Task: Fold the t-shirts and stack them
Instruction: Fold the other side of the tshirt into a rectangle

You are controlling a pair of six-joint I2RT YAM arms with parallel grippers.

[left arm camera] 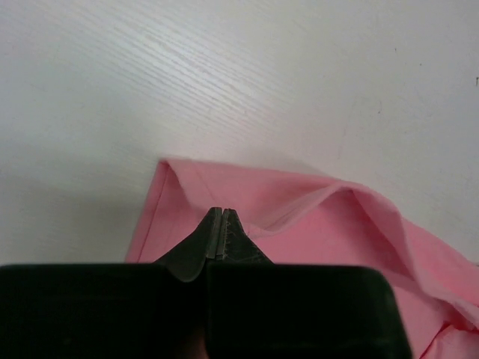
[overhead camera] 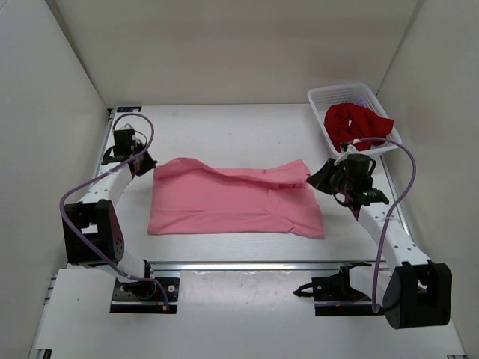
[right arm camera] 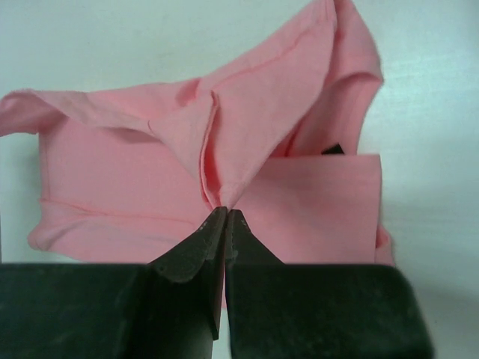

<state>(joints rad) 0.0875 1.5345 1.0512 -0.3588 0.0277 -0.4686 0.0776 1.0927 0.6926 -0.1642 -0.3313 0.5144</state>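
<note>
Slippage was the main risk: the left gripper (left arm camera: 223, 213) and right gripper (right arm camera: 226, 212) each looked clamped shut on a far corner of the pink shirt (overhead camera: 232, 206), which lay spread across the middle of the table (overhead camera: 224, 127). The right pinch held only a thin bunched peak of cloth, so uneven pulling could have freed it or skewed the fold.
</note>
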